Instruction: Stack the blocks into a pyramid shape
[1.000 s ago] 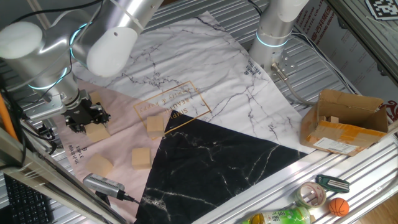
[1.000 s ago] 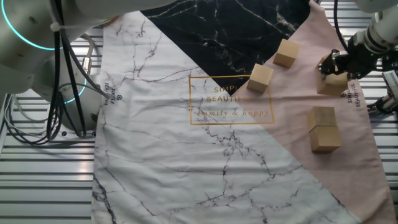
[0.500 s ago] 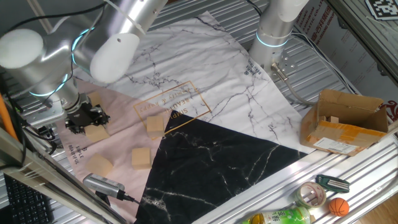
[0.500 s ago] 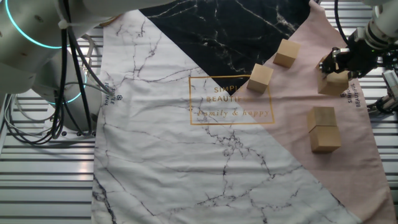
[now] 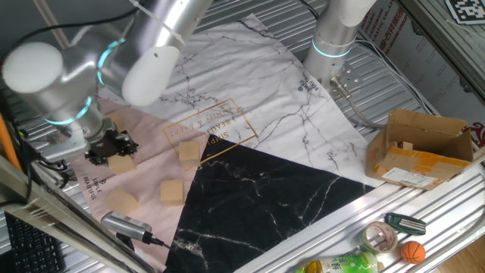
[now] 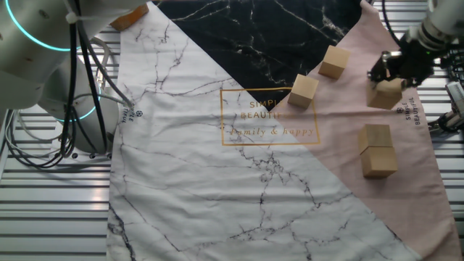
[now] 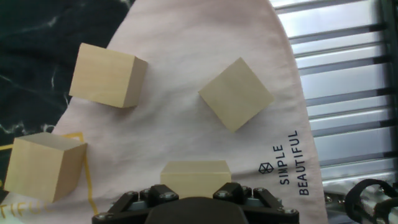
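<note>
Marble-print cloth (image 6: 217, 174) on slatted table (image 6: 51, 210)

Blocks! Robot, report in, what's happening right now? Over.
Fingers shut on one block, lifted off the cloth. Several blocks nearby. Nothing in the way.

Pink corner of the cloth (image 7: 205, 149): we read "SIMPLE BEAUTIFUL" beside a small cube emblem, in the hand view.
Gold frame on the cloth (image 6: 270, 117): we read "SIMPLE", "BEAUTI…", then "family & happy"; a block (image 6: 303, 91) covered part.
White cloth edge (image 6: 130, 109): small print, which we could not read.
</note>
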